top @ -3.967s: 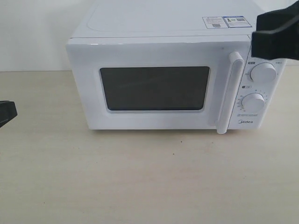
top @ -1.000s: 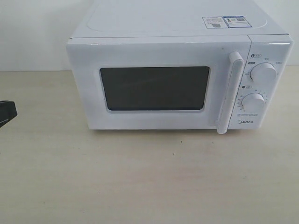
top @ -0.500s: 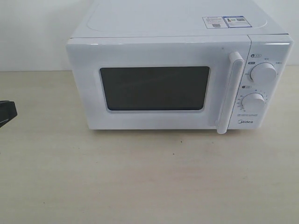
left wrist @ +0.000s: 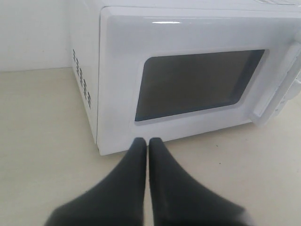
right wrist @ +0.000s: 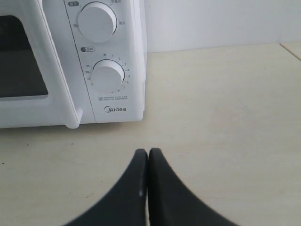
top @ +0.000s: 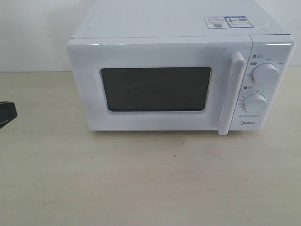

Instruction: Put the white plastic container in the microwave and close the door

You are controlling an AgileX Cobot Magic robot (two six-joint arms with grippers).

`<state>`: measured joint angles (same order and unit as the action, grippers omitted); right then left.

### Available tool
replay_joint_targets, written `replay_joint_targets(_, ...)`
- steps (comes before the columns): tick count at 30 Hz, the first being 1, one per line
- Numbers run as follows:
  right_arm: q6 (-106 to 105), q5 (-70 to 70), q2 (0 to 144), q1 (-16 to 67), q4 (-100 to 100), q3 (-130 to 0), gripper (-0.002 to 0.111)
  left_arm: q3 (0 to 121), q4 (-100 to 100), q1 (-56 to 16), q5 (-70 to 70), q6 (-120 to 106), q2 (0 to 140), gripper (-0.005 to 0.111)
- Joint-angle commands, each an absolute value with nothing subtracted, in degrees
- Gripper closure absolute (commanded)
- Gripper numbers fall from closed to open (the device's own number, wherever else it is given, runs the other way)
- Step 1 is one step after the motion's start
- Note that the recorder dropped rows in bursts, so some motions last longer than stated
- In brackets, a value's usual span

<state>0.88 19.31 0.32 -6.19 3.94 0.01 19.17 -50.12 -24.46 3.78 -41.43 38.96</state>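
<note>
Left fingers [left wrist: 134,162], pressed together and empty, faced the shut door [left wrist: 120,70] of the Midea microwave [top: 164,26]; right fingers [right wrist: 157,172], likewise together, sat before its dials [right wrist: 108,73].

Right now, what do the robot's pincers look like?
The left pincer and the right pincer look alike: matt black, each with two smooth fingers, broad at the base and curving in to narrow tips. No cables or markings show on them.

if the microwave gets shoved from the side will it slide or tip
Tipping seems unlikely: the microwave is a wide, low box sitting flat on the table. It looks rigid and probably heavy, so a light push may not shift it. Its glossy surface would likely be slippery to grip.
</note>
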Motion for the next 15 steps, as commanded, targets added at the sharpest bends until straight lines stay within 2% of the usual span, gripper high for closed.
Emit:
replay_joint_targets(1,1.12,19.19,0.00,-6.33,4.14,0.00,0.109,18.96,-49.99,-23.74,3.38,-41.57,36.38,0.102)
replay_joint_targets(4,1.12,19.19,0.00,-6.33,4.14,0.00,0.109,18.96,-49.89,-20.22,3.32,-41.57,29.63,0.102)
replay_joint_targets(7,1.12,19.19,0.00,-6.33,4.14,0.00,0.109,17.05,-49.89,-9.74,2.81,-41.57,17.55,0.102)
replay_joint_targets(9,1.12,19.19,0.00,-6.33,4.14,0.00,0.109,14.94,-49.89,-5.24,2.55,-41.57,12.13,0.102)
replay_joint_targets(15,1.12,19.19,0.00,-6.33,4.14,0.00,0.109,8.74,-50.44,-2.41,2.89,-41.57,7.77,0.102)
